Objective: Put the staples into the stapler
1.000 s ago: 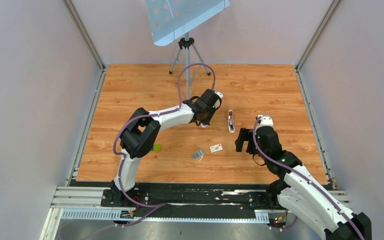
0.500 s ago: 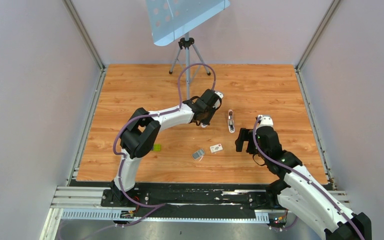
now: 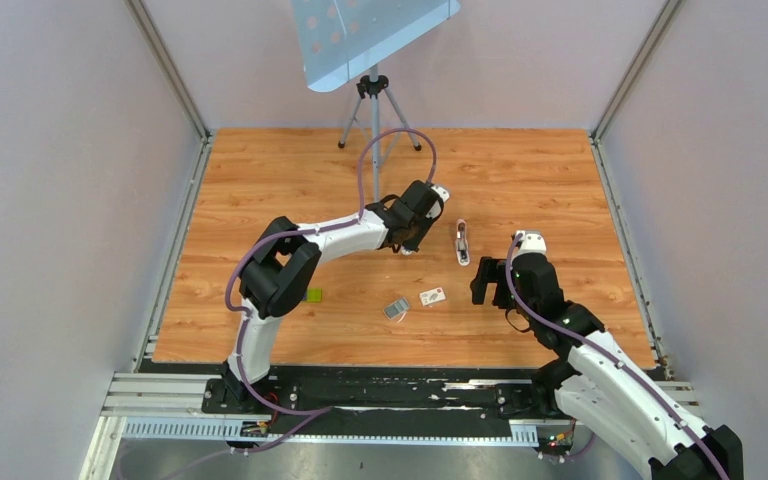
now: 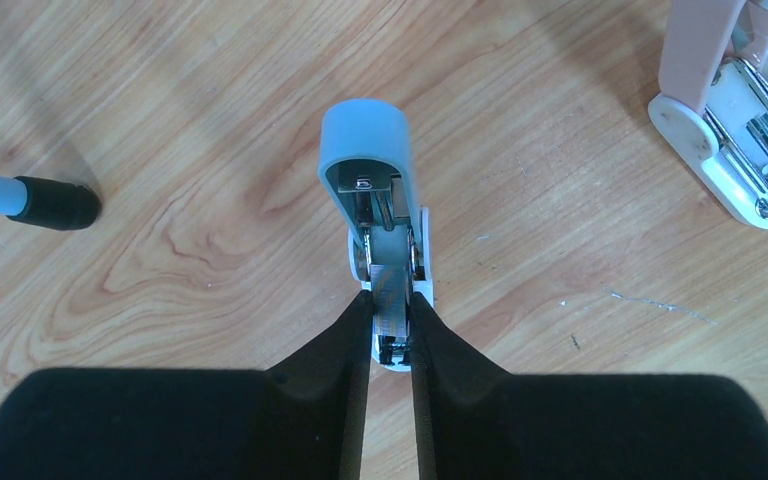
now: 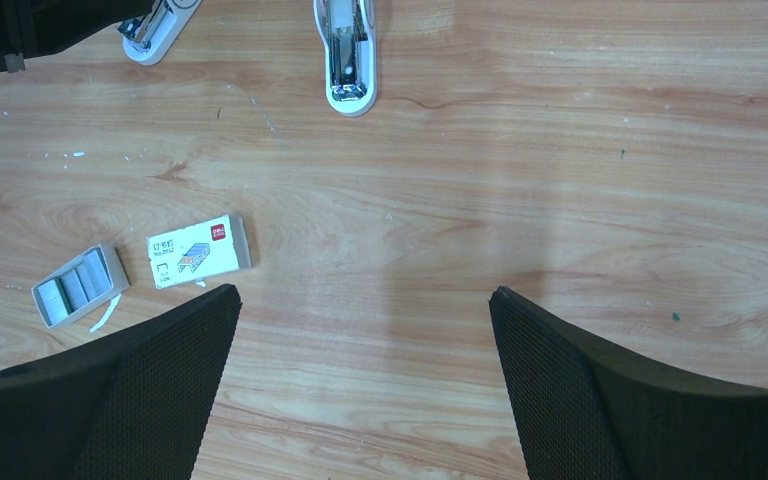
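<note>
L fingers (image 4: 355,335) clamped on grey staple strip (image 4: 390,290) betw. tips, over open blue-topped stapler (image 4: 365,135); R fingers (image 5: 190,340) apart; skewed strip may jam.

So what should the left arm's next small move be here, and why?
Probably press the staple strip down and forward until it seats in the channel of the blue stapler, then let go. The left gripper pinches what looks like the strip right over the open magazine, with the lid flipped back, and the strip seems only partly in.
</note>
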`<action>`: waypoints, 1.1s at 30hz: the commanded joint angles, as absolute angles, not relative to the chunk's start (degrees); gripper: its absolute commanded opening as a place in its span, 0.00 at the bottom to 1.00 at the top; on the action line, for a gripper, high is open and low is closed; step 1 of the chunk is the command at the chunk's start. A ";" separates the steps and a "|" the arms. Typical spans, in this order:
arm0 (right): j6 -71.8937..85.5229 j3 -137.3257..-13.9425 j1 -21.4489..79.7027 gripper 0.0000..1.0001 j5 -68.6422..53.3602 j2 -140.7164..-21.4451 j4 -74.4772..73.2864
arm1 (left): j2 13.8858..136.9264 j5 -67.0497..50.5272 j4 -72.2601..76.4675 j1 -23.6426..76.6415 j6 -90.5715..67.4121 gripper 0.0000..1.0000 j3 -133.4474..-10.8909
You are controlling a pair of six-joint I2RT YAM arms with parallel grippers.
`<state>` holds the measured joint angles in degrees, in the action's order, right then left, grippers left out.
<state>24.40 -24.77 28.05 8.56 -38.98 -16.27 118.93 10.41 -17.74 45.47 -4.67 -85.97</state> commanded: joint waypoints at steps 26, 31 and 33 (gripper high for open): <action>24.54 -24.69 27.23 1.00 8.18 -39.19 -16.17 | 116.40 9.56 -17.39 45.62 -1.51 0.25 -82.71; 24.63 -24.72 27.25 1.00 7.95 -39.12 -16.17 | 116.02 8.70 -17.28 45.66 -2.05 0.25 -82.49; 24.69 -24.74 27.22 1.00 7.91 -38.98 -16.17 | 115.66 8.76 -17.24 45.62 -2.46 0.25 -82.44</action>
